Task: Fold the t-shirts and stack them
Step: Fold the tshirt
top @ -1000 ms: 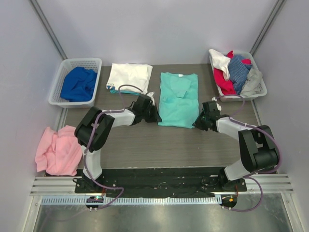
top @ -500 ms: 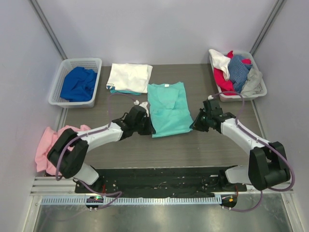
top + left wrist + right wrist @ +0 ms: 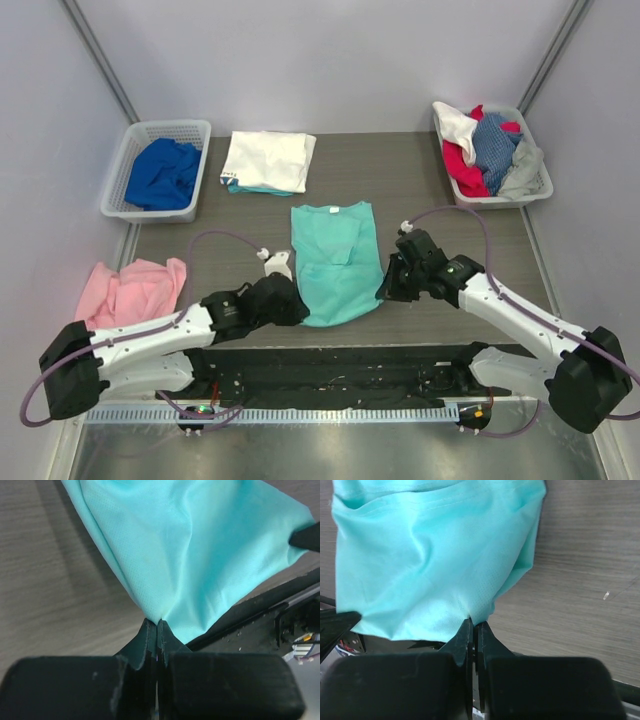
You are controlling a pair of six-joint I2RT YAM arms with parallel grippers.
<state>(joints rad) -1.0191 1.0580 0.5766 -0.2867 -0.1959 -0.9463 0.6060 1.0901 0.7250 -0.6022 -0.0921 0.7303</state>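
Note:
The mint-green t-shirt (image 3: 333,258) lies lengthwise at the table's near middle, sleeves folded in. My left gripper (image 3: 296,312) is shut on its near left corner; the left wrist view shows the cloth (image 3: 200,545) pinched at the fingertips (image 3: 150,630). My right gripper (image 3: 385,290) is shut on its near right corner, and the right wrist view shows the shirt (image 3: 430,555) clamped there. A folded white t-shirt (image 3: 268,160) lies at the back left on top of another mint-green piece (image 3: 250,188).
A white basket (image 3: 133,205) at the back left holds a royal blue shirt (image 3: 160,172). Another basket (image 3: 538,190) at the back right holds red, grey and white shirts (image 3: 488,145). A pink cloth (image 3: 125,292) lies at the left edge. The black base rail (image 3: 330,365) runs along the near edge.
Both grippers have pulled the mint-green t-shirt toward the near edge of the table and slightly left, still holding its near corners. Both arms have stretched out higher.

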